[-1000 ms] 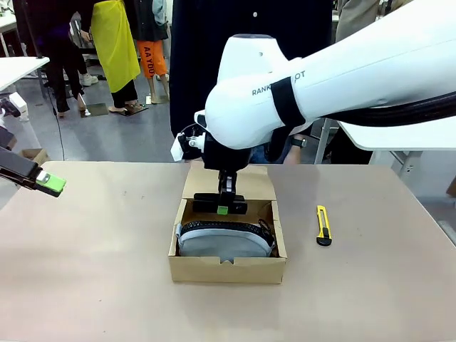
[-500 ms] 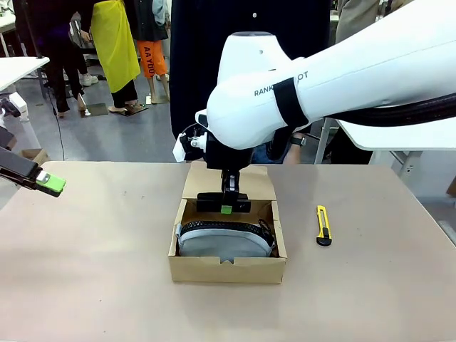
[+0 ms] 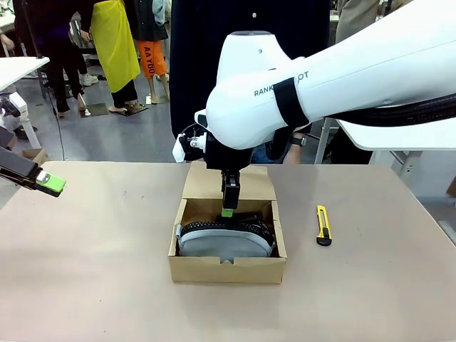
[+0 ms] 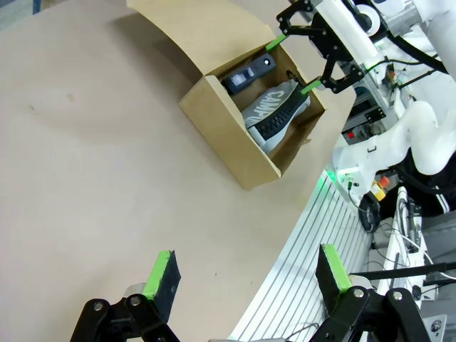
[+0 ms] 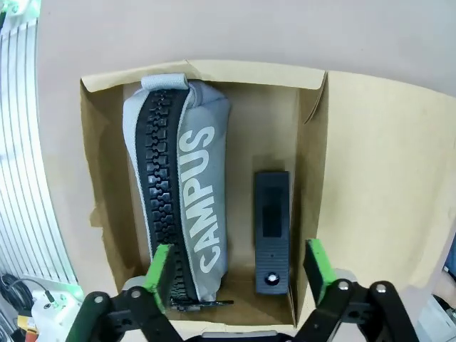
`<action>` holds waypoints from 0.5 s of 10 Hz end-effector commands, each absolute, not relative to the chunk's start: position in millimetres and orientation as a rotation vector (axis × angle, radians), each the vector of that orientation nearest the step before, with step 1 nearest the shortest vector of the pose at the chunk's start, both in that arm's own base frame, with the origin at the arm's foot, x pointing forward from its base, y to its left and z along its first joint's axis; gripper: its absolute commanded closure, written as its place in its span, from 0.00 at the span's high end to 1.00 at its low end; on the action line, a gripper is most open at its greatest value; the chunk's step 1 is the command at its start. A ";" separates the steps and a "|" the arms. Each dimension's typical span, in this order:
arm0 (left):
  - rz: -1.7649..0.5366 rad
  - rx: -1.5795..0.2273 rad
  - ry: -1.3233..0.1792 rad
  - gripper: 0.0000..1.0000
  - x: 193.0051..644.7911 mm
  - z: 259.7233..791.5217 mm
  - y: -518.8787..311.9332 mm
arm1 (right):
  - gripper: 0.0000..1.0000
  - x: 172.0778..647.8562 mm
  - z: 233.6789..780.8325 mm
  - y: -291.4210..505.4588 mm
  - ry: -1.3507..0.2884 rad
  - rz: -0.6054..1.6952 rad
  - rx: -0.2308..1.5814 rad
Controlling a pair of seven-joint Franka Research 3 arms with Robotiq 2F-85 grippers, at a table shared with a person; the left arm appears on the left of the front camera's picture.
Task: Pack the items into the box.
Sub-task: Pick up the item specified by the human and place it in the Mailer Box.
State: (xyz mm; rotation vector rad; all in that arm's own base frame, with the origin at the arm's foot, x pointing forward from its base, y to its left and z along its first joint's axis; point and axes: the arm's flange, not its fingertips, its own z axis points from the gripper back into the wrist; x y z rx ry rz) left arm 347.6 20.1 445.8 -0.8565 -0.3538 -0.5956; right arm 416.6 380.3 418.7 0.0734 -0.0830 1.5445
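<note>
The right gripper hangs just over the box with its jaws spread wide and nothing between them. Straight below it, closer to one finger than the other, the black stapler lies flat on the box floor, along the wall that carries the hinged lid. The lid is folded back and open on the side away from the robot. Beside the stapler, under the other finger, lies the grey pouch, its black zipper edge facing up. It takes up the half of the box nearer the robot, and a narrow strip of bare cardboard separates the two. Farther out, on the gripper's right as seen from the front, a yellow-and-black knife lies on the table, apart from the box.

The left gripper is well off to the left of the box, raised above bare tabletop. Its fingers are fully apart and it holds nothing.
</note>
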 end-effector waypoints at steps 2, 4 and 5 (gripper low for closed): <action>-0.608 -0.852 -0.360 1.00 346.2 444.9 22.9 | 1.00 412.1 420.2 374.8 -0.077 1.520 0.038; -0.608 -0.852 -0.360 1.00 346.2 444.9 22.9 | 1.00 413.4 421.2 367.2 -0.083 1.500 0.044; -0.608 -0.852 -0.360 1.00 346.2 444.9 22.9 | 1.00 413.8 424.5 353.9 -0.089 1.467 0.042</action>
